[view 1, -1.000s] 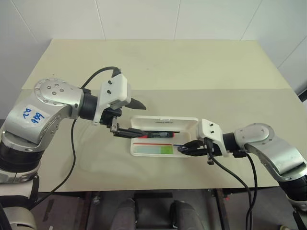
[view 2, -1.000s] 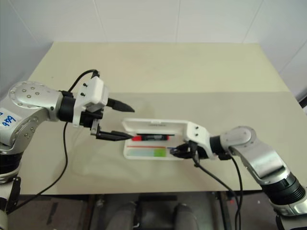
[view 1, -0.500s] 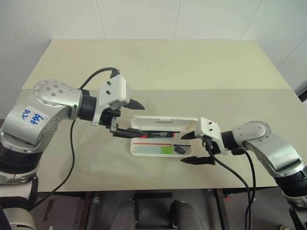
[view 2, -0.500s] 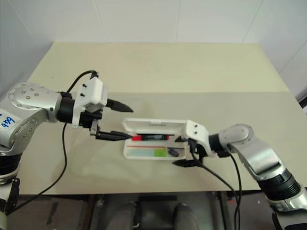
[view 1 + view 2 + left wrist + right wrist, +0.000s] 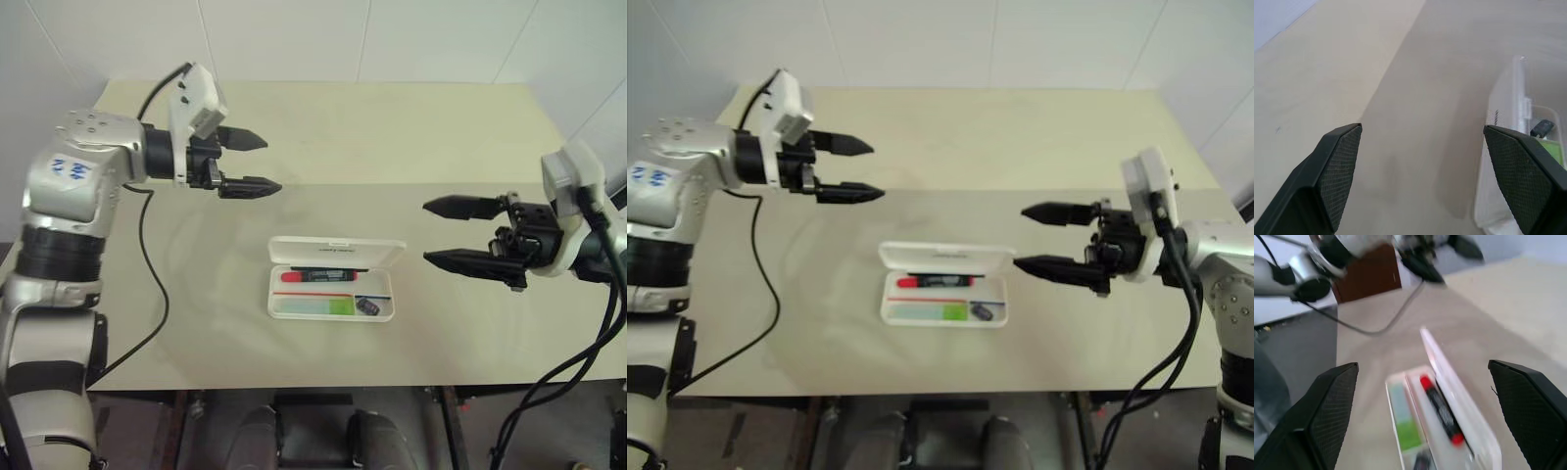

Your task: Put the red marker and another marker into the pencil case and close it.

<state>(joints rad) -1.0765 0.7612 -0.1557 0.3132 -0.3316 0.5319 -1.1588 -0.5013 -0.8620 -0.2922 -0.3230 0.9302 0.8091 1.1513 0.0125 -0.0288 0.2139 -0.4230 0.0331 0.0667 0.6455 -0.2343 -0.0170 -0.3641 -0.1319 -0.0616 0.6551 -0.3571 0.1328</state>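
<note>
The white pencil case (image 5: 381, 294) lies open in the middle of the table, its lid (image 5: 336, 252) raised at the back. Inside, the red marker (image 5: 319, 277) lies along the back, and flat pale blue and green strips lie along the front. My left gripper (image 5: 270, 163) hangs open above the table, well behind and left of the case. Off to the case's right, my right gripper (image 5: 427, 232) is open and empty, raised over the table. The right wrist view looks down on the case (image 5: 1476, 431), the red marker (image 5: 1441, 410) and the flat strips.
A small dark clip (image 5: 368, 306) sits in the case's right end. The beige table (image 5: 196, 323) runs to a front edge close to me, and a white wall stands behind it. The left wrist view catches the case's lid (image 5: 1504, 112).
My right gripper opened at the case's right end, leaving the dark clip inside, then rose and drew back to the right. My left gripper lifted away from the case, up and to the far left.
</note>
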